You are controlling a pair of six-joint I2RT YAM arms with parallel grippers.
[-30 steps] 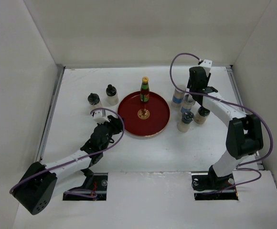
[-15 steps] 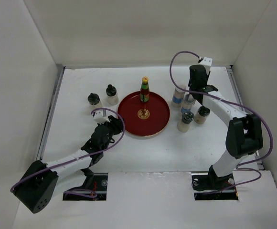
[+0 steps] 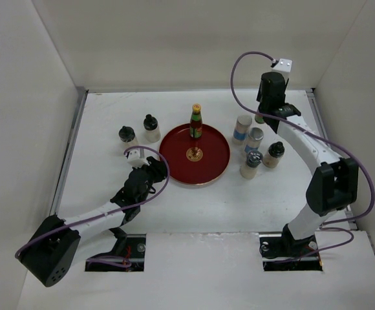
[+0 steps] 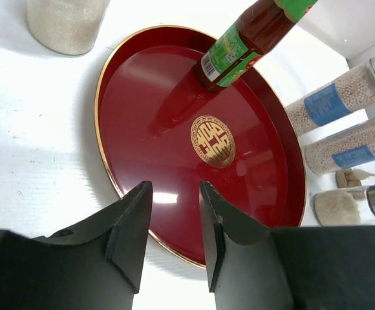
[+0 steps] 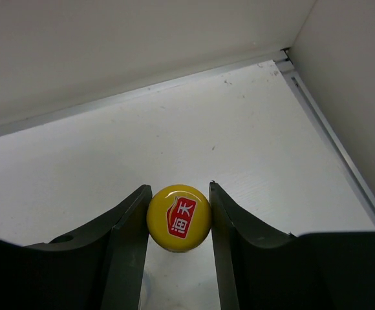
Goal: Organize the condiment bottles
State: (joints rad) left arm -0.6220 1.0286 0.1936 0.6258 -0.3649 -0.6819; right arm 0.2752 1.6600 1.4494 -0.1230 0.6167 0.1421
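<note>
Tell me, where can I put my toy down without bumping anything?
Most of the red tray is bare, in front of the sauce bottle. The table between tray and arm bases is free too. It's crowded right of the tray, around the jars and shakers.

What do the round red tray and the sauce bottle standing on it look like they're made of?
Round red tray: likely lacquered plastic or wood, glossy, given its sharp reflections and gold rim. Sauce bottle: seemingly clear glass or plastic, dark sauce showing through, with a printed green label.
</note>
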